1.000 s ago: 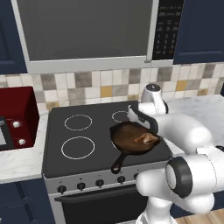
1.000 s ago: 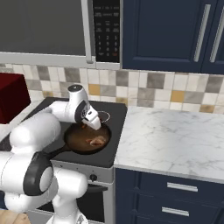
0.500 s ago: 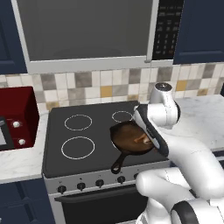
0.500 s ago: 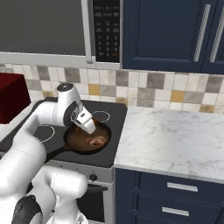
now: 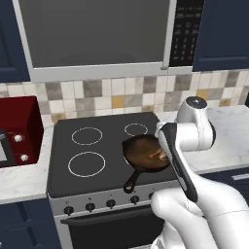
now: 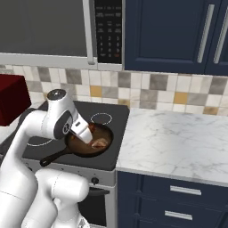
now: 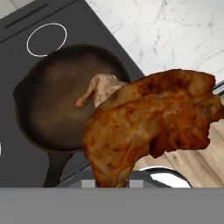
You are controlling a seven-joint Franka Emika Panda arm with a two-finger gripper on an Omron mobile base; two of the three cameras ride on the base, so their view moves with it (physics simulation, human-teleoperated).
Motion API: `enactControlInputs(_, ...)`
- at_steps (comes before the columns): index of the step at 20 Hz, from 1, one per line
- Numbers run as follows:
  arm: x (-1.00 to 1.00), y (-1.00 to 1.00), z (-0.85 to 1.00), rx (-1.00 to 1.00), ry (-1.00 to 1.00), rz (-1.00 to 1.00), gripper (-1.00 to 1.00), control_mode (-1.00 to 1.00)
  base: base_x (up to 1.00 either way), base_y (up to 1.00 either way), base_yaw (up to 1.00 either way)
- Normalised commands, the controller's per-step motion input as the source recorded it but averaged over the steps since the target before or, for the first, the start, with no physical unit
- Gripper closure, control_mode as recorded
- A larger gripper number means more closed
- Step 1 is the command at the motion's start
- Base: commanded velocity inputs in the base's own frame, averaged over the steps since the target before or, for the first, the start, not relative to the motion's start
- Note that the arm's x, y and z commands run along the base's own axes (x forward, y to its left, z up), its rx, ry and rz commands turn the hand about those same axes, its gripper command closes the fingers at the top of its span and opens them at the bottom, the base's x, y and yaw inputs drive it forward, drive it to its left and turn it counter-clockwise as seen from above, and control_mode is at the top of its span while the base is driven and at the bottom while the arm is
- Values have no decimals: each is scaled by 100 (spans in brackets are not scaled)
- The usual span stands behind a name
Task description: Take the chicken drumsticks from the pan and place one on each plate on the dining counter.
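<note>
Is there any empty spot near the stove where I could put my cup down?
Yes. The marble counter right of the stove is bare, from the tiled wall to its front edge. The stove's left burner rings are bare too. It's crowded at the pan, where the gripper holds a reddish drumstick above the paler drumstick.

A: Left base view — set behind the arm, to its left, facing forward and down onto the stove (image 5: 97,160); medium range.

B: Right base view — same, from behind right; stove (image 6: 107,129) at left, counter (image 6: 178,142) at right. Shared: stove and pan (image 5: 143,155).

A: Hand view — very near, looking down past a held drumstick (image 7: 148,127) onto the pan (image 7: 52,100).
</note>
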Motion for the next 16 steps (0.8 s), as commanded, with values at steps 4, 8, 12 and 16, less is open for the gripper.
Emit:
enactControlInputs(4,-4,0,0,-1,0,0,100,-100,0,0,0)
enactControlInputs(8,0,0,0,0,0,0,100,-100,0,0,0)
enactControlInputs(12,0,0,0,0,0,0,100,100,-25,-2,0)
enactControlInputs(16,0,0,0,0,0,0,100,100,-52,-16,10)
